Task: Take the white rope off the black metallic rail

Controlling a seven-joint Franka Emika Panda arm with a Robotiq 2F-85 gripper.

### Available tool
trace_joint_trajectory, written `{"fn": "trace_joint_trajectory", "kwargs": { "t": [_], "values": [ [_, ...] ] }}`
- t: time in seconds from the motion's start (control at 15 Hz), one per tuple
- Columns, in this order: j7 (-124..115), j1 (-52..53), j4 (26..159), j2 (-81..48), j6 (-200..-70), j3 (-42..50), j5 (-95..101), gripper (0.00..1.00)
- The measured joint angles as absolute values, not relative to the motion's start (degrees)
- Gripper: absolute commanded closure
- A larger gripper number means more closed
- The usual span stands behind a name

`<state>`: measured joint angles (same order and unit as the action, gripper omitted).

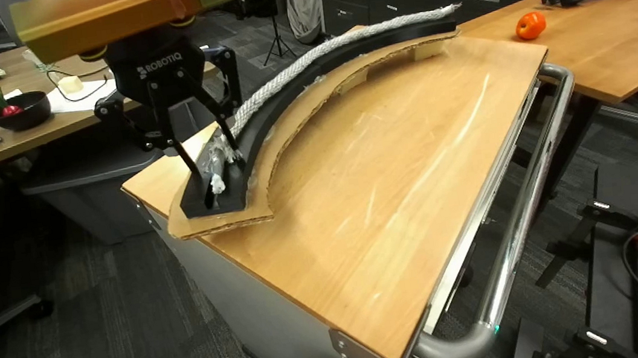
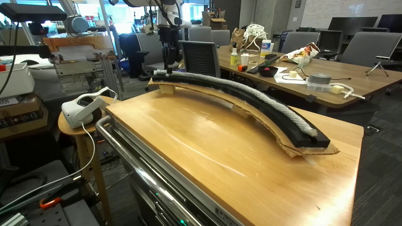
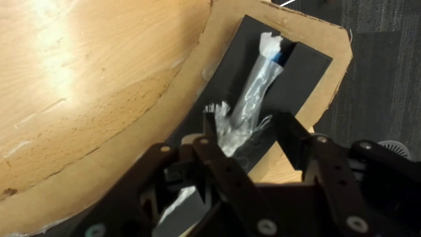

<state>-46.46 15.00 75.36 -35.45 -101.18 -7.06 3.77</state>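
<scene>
The off-white braided rope (image 1: 304,59) lies along the curved black rail (image 1: 352,56). In an exterior view the rope (image 2: 257,94) follows the rail (image 2: 279,125) nearly to its near end. In the wrist view, a clear-wrapped rope end (image 3: 251,89) with frayed white strands lies over the channel of the rail (image 3: 306,72). My gripper (image 1: 219,166) points down at this end of the rail. In the wrist view the gripper (image 3: 246,117) is open, its fingers apart on either side of the frayed rope. I cannot tell whether a finger touches it. The fingers hide part of the rope.
The rail sits on a cardboard base (image 1: 221,222) raised on small blocks above the wooden cart top (image 1: 389,152). A silver tubular bar (image 1: 519,221) runs along the cart's edge. Another table holds a black bowl (image 1: 21,112). A stool bears a white headset (image 2: 75,110).
</scene>
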Motion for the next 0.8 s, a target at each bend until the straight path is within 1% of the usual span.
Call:
{"fn": "trace_joint_trajectory", "kwargs": {
  "t": [0.07,0.13,0.27,0.33,0.4,0.6,0.8],
  "values": [
    [-46.5,15.0,74.3,-36.0,-100.4,-7.0,3.3,0.89],
    [-46.5,15.0,73.5,-36.5,-99.9,-6.9,2.8,0.95],
    [-46.4,15.0,72.3,-37.1,-99.1,-6.5,1.3,1.00],
    [-46.4,14.9,72.1,-37.2,-99.0,-6.4,0.4,1.00],
    [-46.4,14.7,72.1,-37.2,-99.0,-6.2,-0.7,0.98],
    [-46.4,14.1,72.7,-36.8,-99.0,-5.8,-2.7,0.98],
    [-46.6,14.1,77.3,-33.2,-99.0,-5.1,-2.7,0.95]
  ]
}}
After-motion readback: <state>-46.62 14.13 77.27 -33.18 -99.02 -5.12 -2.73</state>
